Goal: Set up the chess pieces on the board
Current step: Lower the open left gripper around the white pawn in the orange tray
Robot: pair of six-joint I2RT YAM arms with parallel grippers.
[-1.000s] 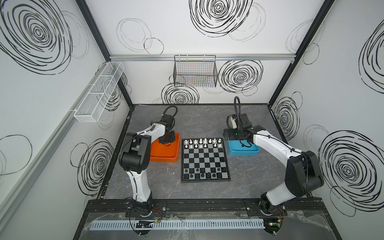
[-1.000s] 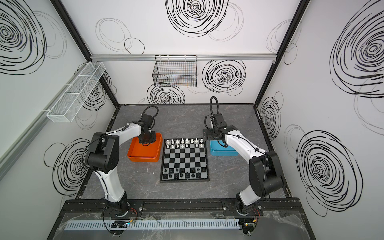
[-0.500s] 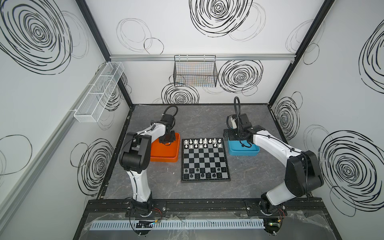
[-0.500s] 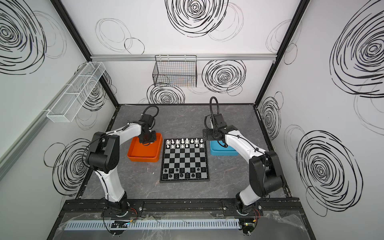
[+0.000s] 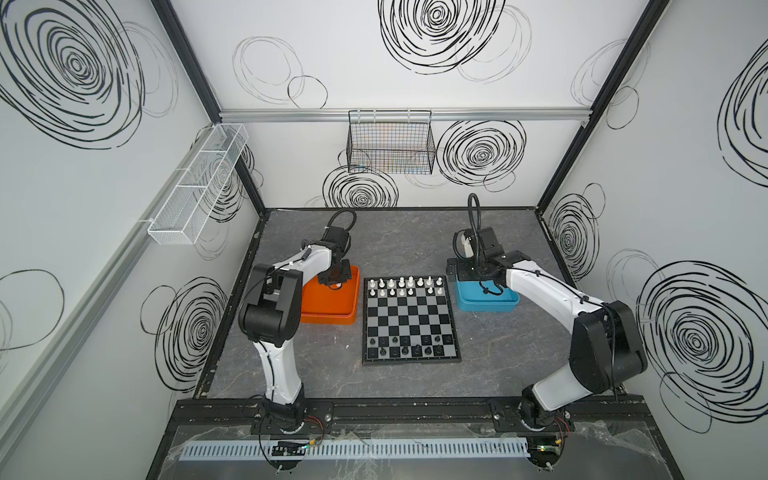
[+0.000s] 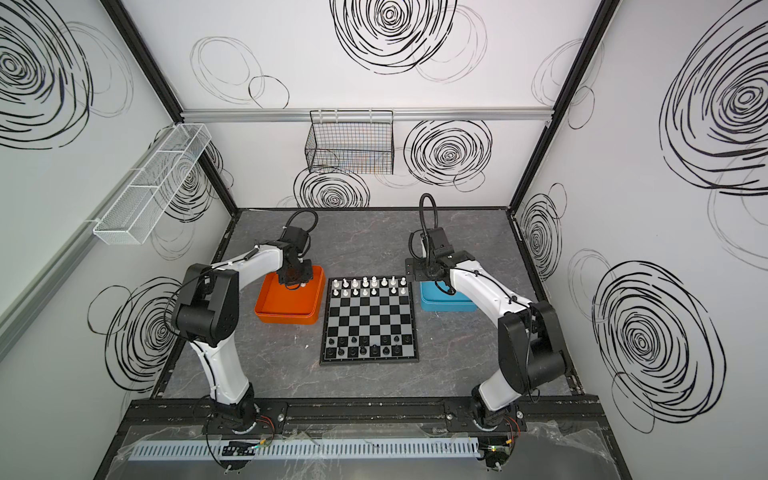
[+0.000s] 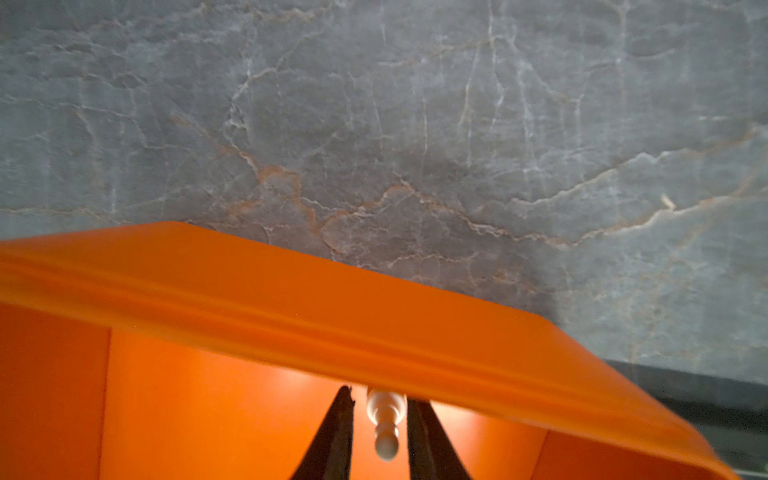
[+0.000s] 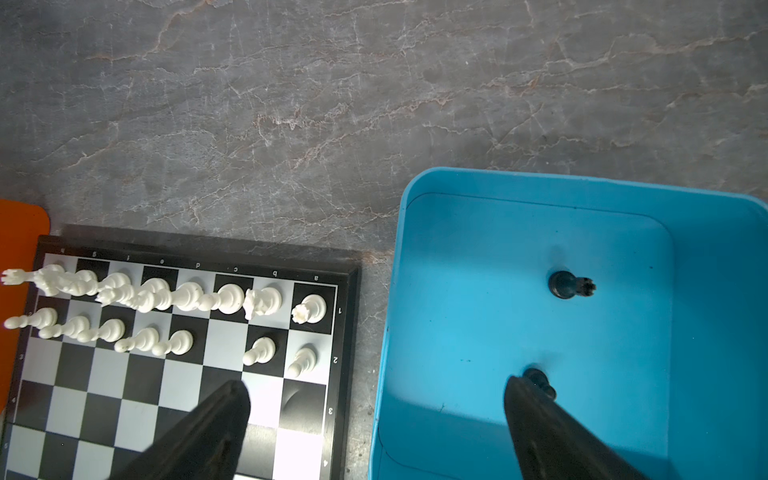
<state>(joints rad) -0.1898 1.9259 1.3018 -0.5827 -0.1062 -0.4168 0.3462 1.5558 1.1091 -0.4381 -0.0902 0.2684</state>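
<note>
narrower than before, left end effector (image 7: 380, 397) straddles a white pawn (image 7: 385, 419) in the orange tray (image 7: 249, 299) — slightly open, nothing gripped.

The tabletop (image 5: 399, 245) is grey marble with pale and rust-tinged veins. The board (image 5: 409, 316) has black and silver-grey checks inside a black border. White chess pieces (image 5: 401, 283) fill its far rows and black chess pieces (image 5: 405, 351) its near rows. Left of it is the orange tray (image 5: 328, 319), right of it the bright blue tray (image 5: 486, 306). The walls (image 5: 415, 93) are white with scribbled black spirals. On them hang a black wire basket (image 5: 390, 145) and a white mesh rack (image 5: 195, 187).
</note>
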